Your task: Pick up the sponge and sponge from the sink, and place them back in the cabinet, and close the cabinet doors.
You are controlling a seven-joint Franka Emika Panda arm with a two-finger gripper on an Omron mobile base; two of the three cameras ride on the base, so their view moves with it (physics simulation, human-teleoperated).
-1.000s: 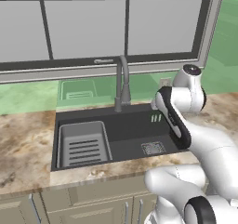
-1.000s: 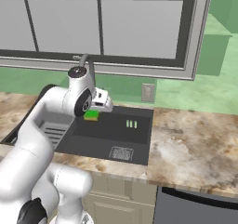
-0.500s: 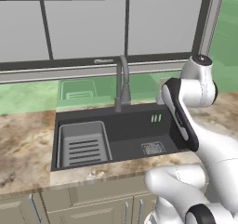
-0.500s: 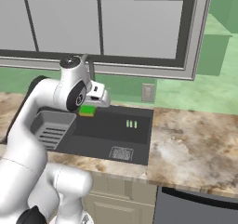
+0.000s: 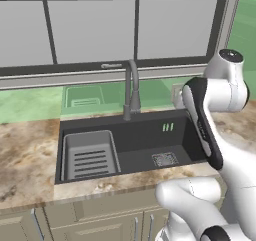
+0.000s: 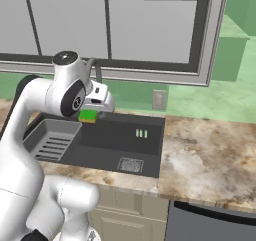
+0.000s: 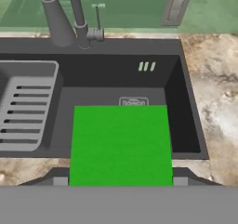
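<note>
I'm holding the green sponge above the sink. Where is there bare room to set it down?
Bare: the basin floor between the grey rack and the drain, and the marbled counter right of the sink. Tight: the back rim around the faucet.

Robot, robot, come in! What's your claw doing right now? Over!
Claw shut on the bright green sponge. Held up above the sink, beside the faucet. Nothing blocking.

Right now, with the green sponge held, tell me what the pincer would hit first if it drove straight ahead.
Probably the floor of the wide black sink basin, near its square drain; the pincer clamps the bright green-topped sponge, which would touch first. Depth is uncertain.
</note>
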